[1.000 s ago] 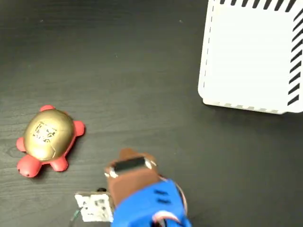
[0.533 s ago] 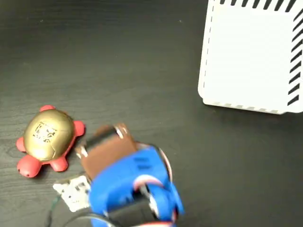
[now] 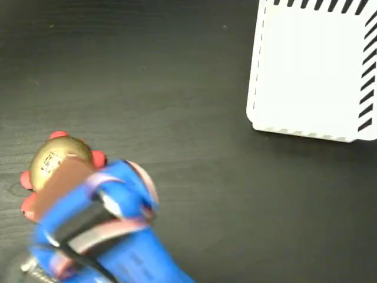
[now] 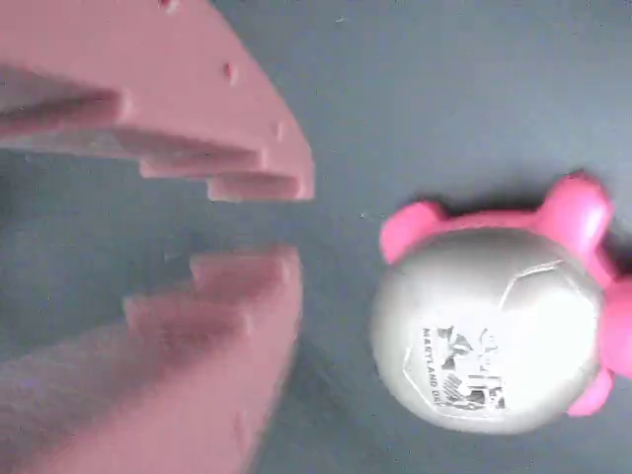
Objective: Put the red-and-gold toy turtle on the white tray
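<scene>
We see the jaws point(image 4: 296, 222) in the wrist view as two stepped reddish fingers, parted by a narrow gap and holding nothing. The turtle point(image 4: 499, 321) sits on the dark table point(image 4: 444, 89), off to the right of the jaw tips and a little below them in that view, not between them. Its shell faces up and its feet rest on the table.

In the fixed view the blue arm covers the lower part of the turtle point(image 3: 54, 160), so we cannot see there how the jaws stand against it. The tray point(image 3: 312, 71) lies well apart from the jaws, at the upper right of that view.

We judge the main risk to be the narrow gap: the parted jaws look slimmer than the shell, so pushing forward now would likely shove the turtle along the table instead of straddling it. The shell is smooth and domed, so a pinch high on it could squirt it out. A grip on one foot alone could let it swing or drop on the way to the tray.
</scene>
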